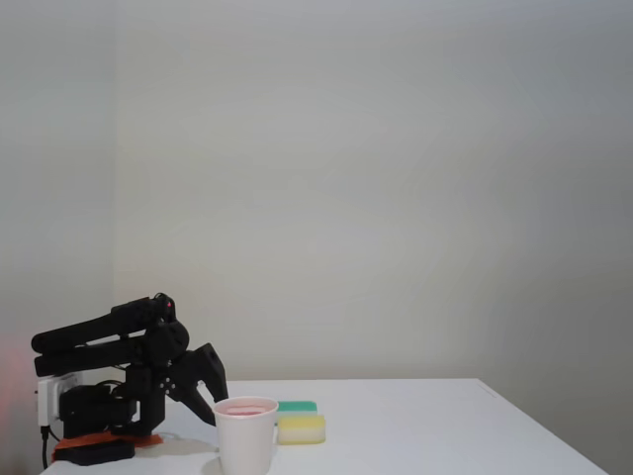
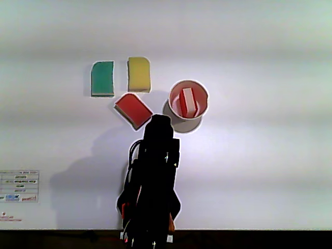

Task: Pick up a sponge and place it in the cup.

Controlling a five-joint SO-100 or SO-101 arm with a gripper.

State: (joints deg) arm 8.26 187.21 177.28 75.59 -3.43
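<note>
Well, the gripper (image 1: 210,401) hangs low beside the folded arm (image 1: 109,341), its black fingers pointing down toward the table (image 1: 445,426); nothing is between them as far as I can see, though whether they stand wide or narrow I cannot tell from either view. Just ahead of it stands the cup (image 1: 245,435), and from the other view the sponge (image 2: 187,102) is already inside the cup (image 2: 203,96), standing on end, its white stripe up the middle. So the placing looks done, to my eye.

What could spoil it now: the fingers sit near the cup's rim, and the cup is light paper. A careless swing on the way back could clip it and tip cup and sponge over.

Counting outward from the gripper: one cup, one striped sponge in it. Just to the left of the gripper in the other view lies one red sponge (image 2: 133,110), tilted; beyond that one yellow sponge (image 2: 139,74) and one green sponge (image 2: 102,78), side by side. Four sponges in all.
</note>
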